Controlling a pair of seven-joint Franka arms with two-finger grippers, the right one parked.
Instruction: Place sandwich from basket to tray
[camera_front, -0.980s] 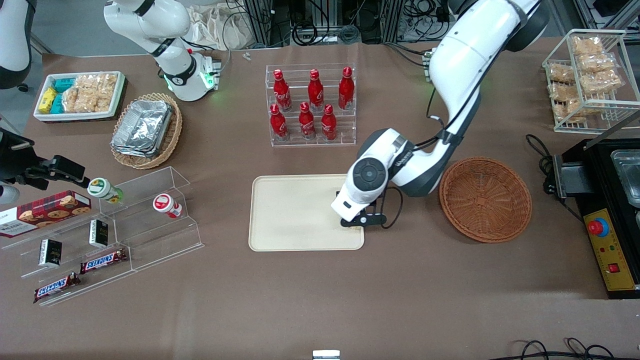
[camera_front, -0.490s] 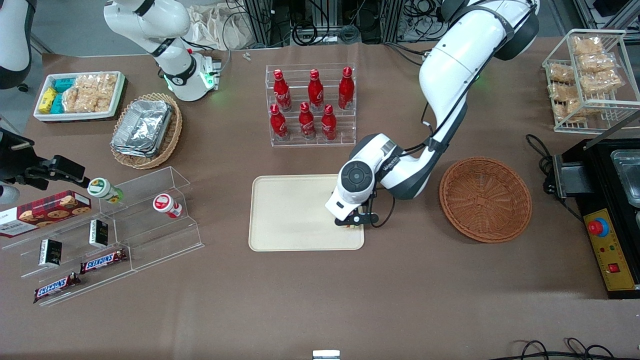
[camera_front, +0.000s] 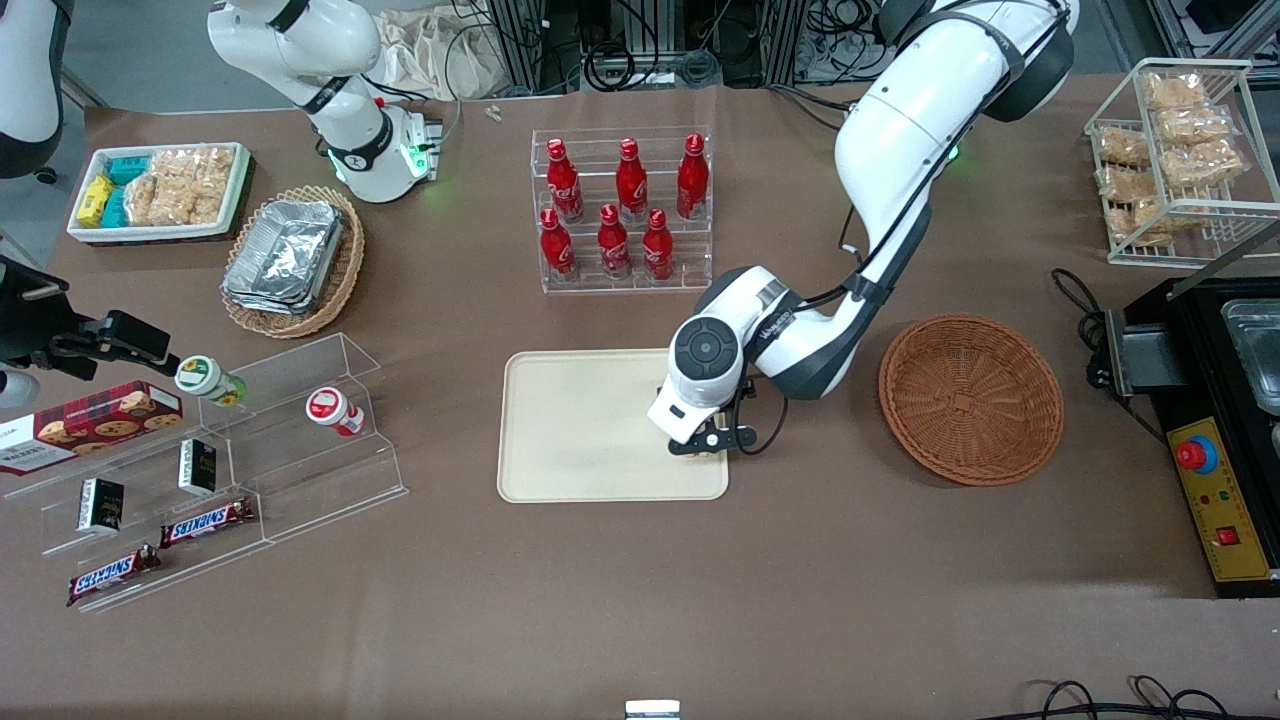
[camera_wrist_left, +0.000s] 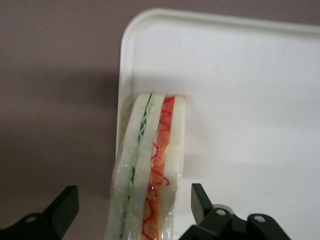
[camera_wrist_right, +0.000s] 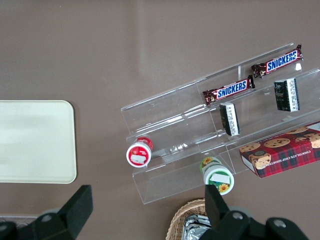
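Note:
The sandwich (camera_wrist_left: 150, 165), white bread with green and orange-red filling in clear wrap, stands on its edge on the cream tray (camera_wrist_left: 240, 100), against the rim near a corner. My left gripper (camera_wrist_left: 132, 192) is open around it, with a gap between each finger and the bread. In the front view the gripper (camera_front: 700, 445) hangs low over the tray (camera_front: 580, 430) at the end nearest the basket and hides the sandwich. The reddish-brown round basket (camera_front: 970, 398) lies beside the tray toward the working arm's end, with nothing in it.
A clear rack of red bottles (camera_front: 622, 210) stands farther from the front camera than the tray. Clear acrylic shelves with snacks (camera_front: 215, 460) and a tan basket of foil containers (camera_front: 290, 255) lie toward the parked arm's end. A wire rack (camera_front: 1170, 160) and black box (camera_front: 1215, 400) lie toward the working arm's end.
My left gripper has shifted a little over the tray, away from the basket, and the arm's elbow has swung the same way.

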